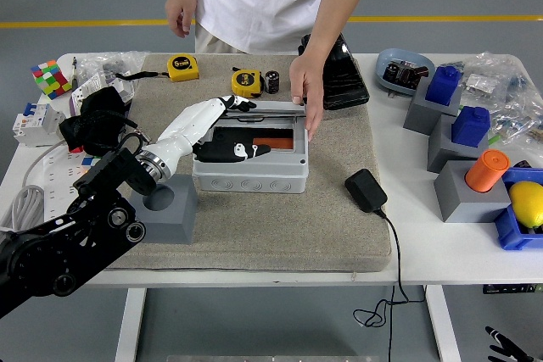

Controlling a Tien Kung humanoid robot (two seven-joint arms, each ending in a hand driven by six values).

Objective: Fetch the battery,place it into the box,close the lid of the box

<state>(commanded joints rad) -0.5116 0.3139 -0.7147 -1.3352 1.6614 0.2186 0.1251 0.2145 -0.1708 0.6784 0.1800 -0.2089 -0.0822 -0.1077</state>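
The grey box sits mid-mat, its dark see-through lid still open, about upright. An orange-red battery shows inside. My left hand, white with black fingers, reaches in from the left. Its fingertips lie along the lid's far edge and the thumb sits at its front, so it grasps the lid. The person's hand rests on the box's far right corner. My right arm is out of sight but for its black fingers at the bottom right.
Behind the box are two yellow tape measures, a black cylinder and a black pouch. A grey block stands front left, a power adapter front right. Grey stands with blue blocks fill the right side.
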